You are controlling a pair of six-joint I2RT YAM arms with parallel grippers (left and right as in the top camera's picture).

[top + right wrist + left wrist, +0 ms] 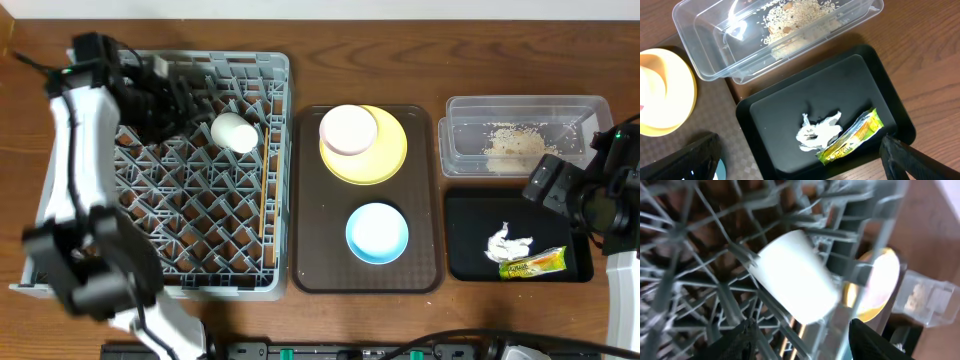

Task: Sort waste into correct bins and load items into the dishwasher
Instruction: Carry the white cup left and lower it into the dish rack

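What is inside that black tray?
A crumpled tissue and a snack wrapper lie touching in the black tray. The rest of its floor is bare. Anything beneath those two is covered.

Overhead looks straight down; left wrist close inside rack (190, 200), right wrist above tub (715, 50) and tray (790, 110); all share the plate (682, 95).
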